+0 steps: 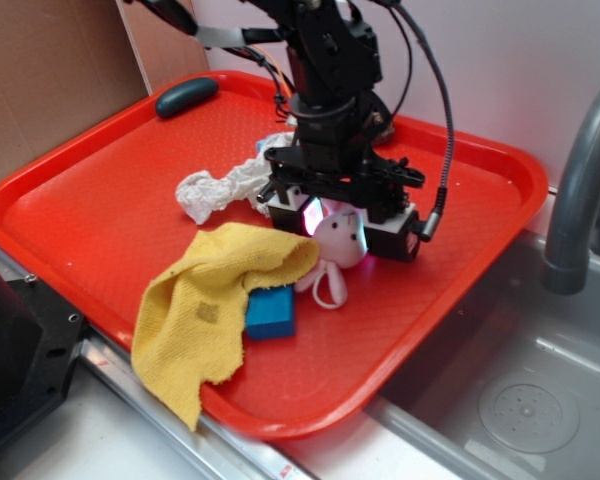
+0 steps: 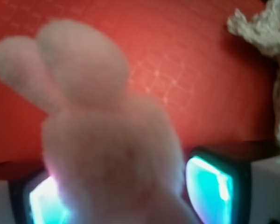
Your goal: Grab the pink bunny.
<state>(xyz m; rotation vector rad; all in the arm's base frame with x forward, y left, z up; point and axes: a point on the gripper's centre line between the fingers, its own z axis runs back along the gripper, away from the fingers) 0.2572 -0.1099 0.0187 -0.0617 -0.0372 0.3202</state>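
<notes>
Exterior view coverage is being taken up mostly by the red tray [image 1: 100,215], on which the gripper [image 1: 340,222] is being held low. Its two lit pads are being presented on either side of the pink bunny [image 1: 338,245], whose head is being bracketed between them while its ears and white ring loop are being left trailing in front of the tool. In the wrist view the pink bunny [image 2: 107,140] is being shown between the glowing fingers [image 2: 210,186], with a gap on one side; the gripper is still almost fully open and closing, so the bunny is not yet being clamped. The approach is being judged complete; closing and lifting are being judged outstanding. A yellow cloth [image 1: 215,305], a crumpled white cloth [image 1: 220,190] and a blue sponge [image 1: 271,312] are being left beside the tool.
</notes>
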